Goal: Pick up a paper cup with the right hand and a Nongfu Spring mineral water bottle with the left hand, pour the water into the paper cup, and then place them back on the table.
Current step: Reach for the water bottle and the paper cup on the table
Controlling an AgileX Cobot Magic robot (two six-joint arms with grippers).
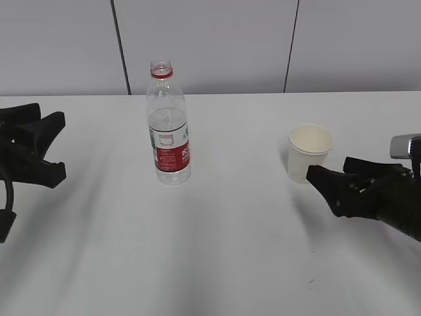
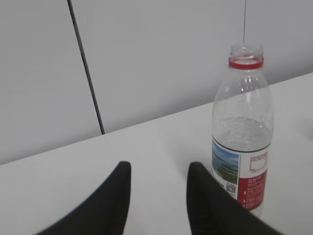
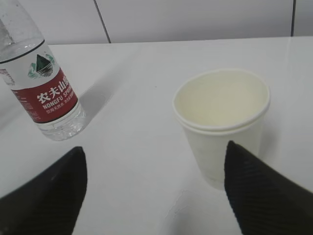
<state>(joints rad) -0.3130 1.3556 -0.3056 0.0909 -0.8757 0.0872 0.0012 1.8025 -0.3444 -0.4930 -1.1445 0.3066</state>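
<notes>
The exterior view takes in both arms at once: the bottle stands upright and uncapped left of centre on the surface, the cup upright to its right, well apart from it. The left tool sits at the left edge, well apart from the bottle, jaws spread, holding nothing. The right tool lies just beside the cup, one fingertip at its base; touching or not, I cannot tell.

Only the right wrist view shows the cup empty inside, ahead of the right finger of the right tool's widely parted two. Only the left wrist view shows the bottle off to the right of the left tool's gap, near the right finger.
</notes>
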